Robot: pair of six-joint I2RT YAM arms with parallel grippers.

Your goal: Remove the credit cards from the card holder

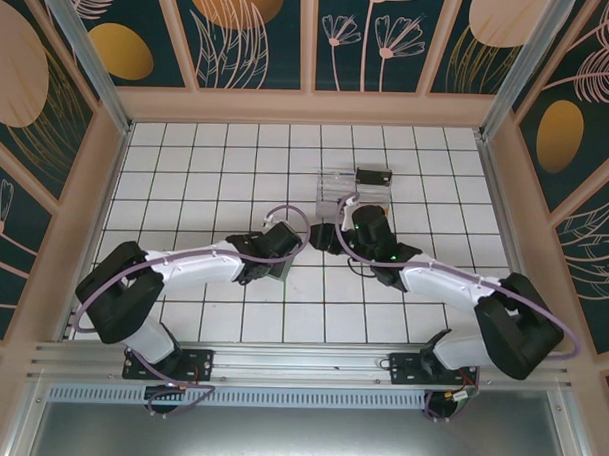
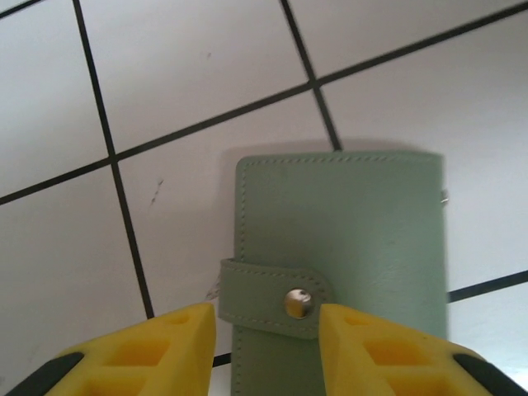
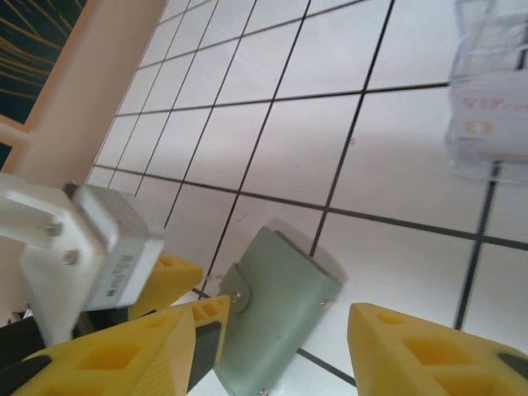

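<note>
The card holder [image 2: 346, 223] is a grey-green wallet lying flat and closed on the white tiles, its strap fastened by a metal snap [image 2: 298, 302]. No credit cards show outside it. My left gripper [image 2: 268, 334] is open, with one yellow fingertip at each end of the strap. In the right wrist view the card holder [image 3: 280, 305] lies between the widely parted fingers of my open right gripper [image 3: 272, 355], and the left gripper [image 3: 186, 297] sits at the holder's strap edge. From above, the left gripper [image 1: 275, 267] covers most of the card holder [image 1: 282, 275], and the right gripper [image 1: 324, 239] hovers close beside it.
A clear plastic tray [image 1: 351, 188] stands a couple of tiles behind the grippers with a small black box [image 1: 372, 176] at its far edge. Inside the tray [image 3: 487, 99] lies something pale with lettering. Wooden walls [image 1: 95, 211] border the tiled floor.
</note>
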